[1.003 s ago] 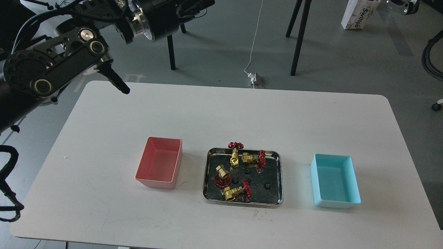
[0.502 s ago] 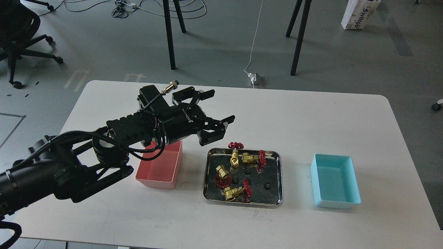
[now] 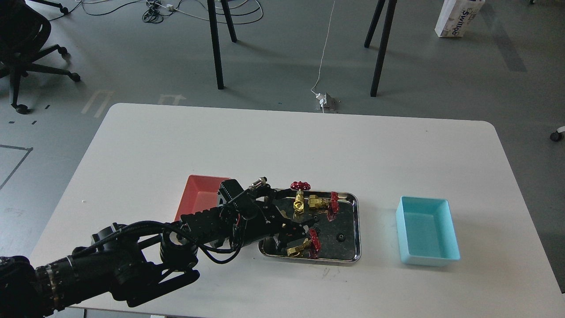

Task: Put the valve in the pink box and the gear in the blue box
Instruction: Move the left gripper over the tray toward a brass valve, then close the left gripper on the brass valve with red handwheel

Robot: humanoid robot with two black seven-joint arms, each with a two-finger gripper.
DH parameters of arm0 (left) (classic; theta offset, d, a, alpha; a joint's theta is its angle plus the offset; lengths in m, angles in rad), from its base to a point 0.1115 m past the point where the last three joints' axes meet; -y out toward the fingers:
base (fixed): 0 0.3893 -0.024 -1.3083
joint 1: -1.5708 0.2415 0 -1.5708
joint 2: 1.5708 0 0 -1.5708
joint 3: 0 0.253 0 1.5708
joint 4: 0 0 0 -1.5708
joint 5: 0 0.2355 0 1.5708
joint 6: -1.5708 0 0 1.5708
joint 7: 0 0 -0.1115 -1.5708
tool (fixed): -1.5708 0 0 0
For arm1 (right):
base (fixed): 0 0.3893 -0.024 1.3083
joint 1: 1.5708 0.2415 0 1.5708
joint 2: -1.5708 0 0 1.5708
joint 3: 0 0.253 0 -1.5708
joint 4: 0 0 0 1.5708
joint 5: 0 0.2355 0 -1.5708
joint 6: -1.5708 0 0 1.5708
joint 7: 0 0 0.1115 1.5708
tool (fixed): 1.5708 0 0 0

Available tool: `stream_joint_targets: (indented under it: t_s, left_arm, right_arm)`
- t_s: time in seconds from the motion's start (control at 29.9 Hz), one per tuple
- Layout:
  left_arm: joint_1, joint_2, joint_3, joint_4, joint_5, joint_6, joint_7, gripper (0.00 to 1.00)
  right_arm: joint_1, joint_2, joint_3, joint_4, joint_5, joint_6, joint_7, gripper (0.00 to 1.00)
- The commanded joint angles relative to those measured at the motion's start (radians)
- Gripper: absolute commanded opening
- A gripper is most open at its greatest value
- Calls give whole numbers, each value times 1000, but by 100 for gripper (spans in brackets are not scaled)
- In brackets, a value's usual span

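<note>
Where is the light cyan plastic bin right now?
In the head view, the light cyan plastic bin sits on the white table's right side, right of the shiny steel tray and apart from it.

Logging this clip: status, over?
Left gripper low over steel tray, jaw state unclear. Right arm out of view. Valves in tray; pink box, blue box empty.

pink box (image 3: 196, 196) – salmon; blue box (image 3: 426, 232) – cyan.
</note>
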Motion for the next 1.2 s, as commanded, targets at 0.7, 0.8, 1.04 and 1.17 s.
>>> stream_joint_targets:
  t_s: [0.7, 0.8, 1.04, 1.17]
  left_arm:
    - [43, -47, 2, 121, 0, -6, -5, 43]
    - [43, -45, -1, 118, 0, -34, -3, 23]
    - [42, -39, -19, 93, 0, -42, 2, 14]
    - [38, 1, -110, 6, 0, -55, 40, 14]
  right_arm:
    - [3, 2, 0, -1, -3, -5, 5, 99]
    - [3, 2, 0, -2, -3, -5, 5, 99]
    - [-2, 8, -3, -12, -37, -5, 8, 99]
    - [-7, 16, -4, -51, -52, 0, 8, 99]
